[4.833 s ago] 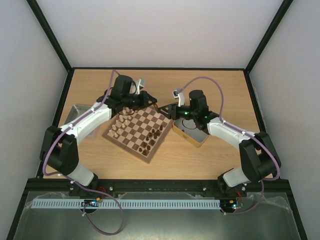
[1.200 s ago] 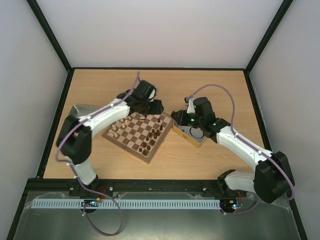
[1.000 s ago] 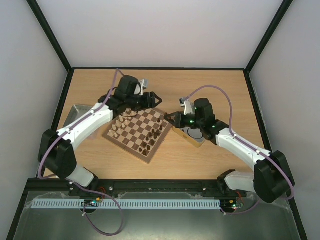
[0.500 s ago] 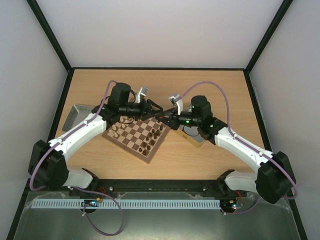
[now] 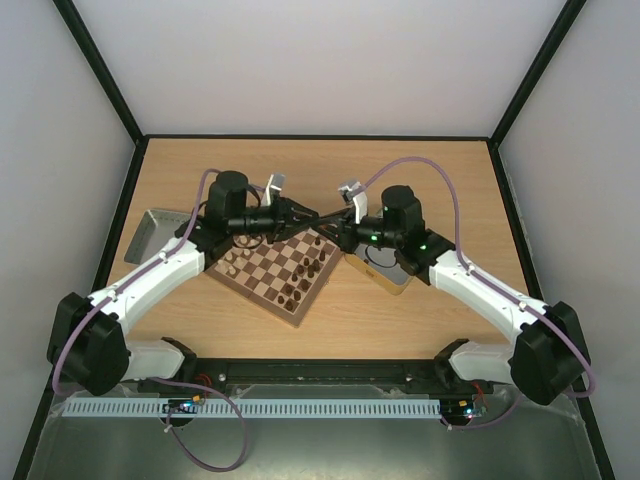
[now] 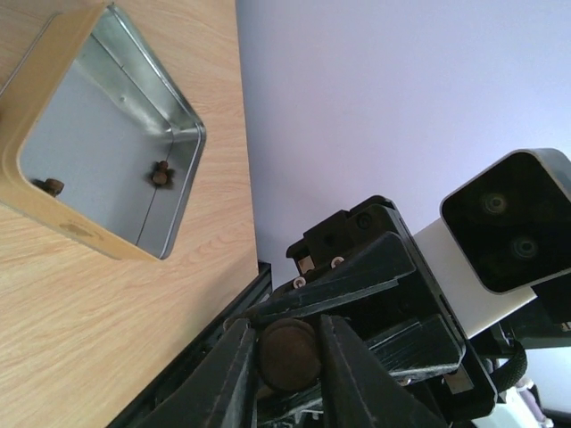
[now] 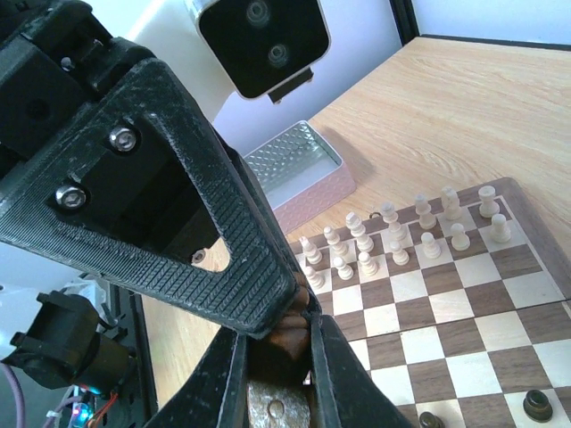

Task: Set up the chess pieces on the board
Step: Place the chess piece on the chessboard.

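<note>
Above the far right corner of the board [image 5: 256, 291], my left gripper [image 5: 318, 221] and right gripper [image 5: 333, 228] meet tip to tip in the air. A dark brown chess piece [image 6: 287, 354] sits between the left fingers, which press on both its sides. That piece [image 7: 282, 341] is also pinched in my right gripper [image 7: 278, 349], and the left gripper's ribbed finger [image 7: 214, 223] lies across it. Pale pieces [image 7: 359, 241] stand in rows at one end of the board [image 7: 464, 339]. Dark pieces [image 5: 300, 285] stand at the opposite end.
A shiny metal tin [image 6: 169, 236] lies right of the board with two dark pieces [image 6: 161, 174] inside it. The tin [image 5: 395, 280] sits under the right arm. A grey tray [image 5: 148, 228] rests at the table's left edge.
My left gripper shifted only slightly at the right gripper and closed its fingers on the dark piece. The right gripper barely moved beside it.
</note>
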Tool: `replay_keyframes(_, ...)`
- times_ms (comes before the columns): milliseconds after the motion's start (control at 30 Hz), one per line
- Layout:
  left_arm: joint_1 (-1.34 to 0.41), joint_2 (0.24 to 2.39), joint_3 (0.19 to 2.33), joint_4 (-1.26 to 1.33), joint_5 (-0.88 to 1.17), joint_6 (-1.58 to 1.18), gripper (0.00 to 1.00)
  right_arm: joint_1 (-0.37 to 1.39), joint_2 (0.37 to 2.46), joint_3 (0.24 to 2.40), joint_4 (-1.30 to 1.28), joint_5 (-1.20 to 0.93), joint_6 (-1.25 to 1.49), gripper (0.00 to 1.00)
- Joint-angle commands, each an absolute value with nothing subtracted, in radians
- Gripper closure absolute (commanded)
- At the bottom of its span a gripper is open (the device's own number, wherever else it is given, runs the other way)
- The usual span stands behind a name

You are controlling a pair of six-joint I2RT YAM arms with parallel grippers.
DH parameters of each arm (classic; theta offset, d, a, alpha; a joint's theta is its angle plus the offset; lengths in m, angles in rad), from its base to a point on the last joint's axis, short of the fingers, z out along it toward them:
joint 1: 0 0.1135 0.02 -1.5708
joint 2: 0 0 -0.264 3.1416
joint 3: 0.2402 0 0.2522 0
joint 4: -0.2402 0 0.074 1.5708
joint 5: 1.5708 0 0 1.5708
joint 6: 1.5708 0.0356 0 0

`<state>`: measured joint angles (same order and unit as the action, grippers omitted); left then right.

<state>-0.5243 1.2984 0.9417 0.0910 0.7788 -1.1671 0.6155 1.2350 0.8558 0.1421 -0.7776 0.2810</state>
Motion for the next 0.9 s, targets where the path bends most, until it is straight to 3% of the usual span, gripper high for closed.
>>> replay_keyframes(0, -0.525, 1.291, 0.935, 0.134, 0.815, -1.186, 0.84, 0.623, 1.248, 0.901, 0.119, -0.773, 0.248, 0.9)
replay_keyframes(100, -0.525, 1.289, 0.937, 0.133, 0.808, -1.187, 0.9, 0.623, 1.245, 0.905, 0.119, -0.756, 0.28, 0.82)
replay_keyframes(167, -0.525, 1.286, 0.935, 0.147, 0.799, -1.196, 0.91, 0.623, 1.234, 0.903, 0.122, -0.748, 0.327, 0.66)
replay_keyframes(300, -0.525, 1.276, 0.924, 0.237, 0.778, -1.265, 0.92, 0.621, 1.171, 0.83, 0.268, -0.757, 0.529, 0.46)
replay_keyframes(500, -0.527, 1.266, 0.909, 0.46, 0.731, -1.391, 0.92, 0.623, 1.071, 0.663, 0.646, -0.546, 1.099, 0.36)
replay_keyframes(633, -0.529, 1.262, 0.894, 0.572, 0.706, -1.442, 0.92, 0.623, 1.066, 0.629, 0.808, -0.492, 1.315, 0.38)
replay_keyframes(867, -0.533, 1.266, 0.884, 0.668, 0.69, -1.476, 0.92, 0.623, 1.078, 0.671, 0.821, -0.507, 1.388, 0.62)
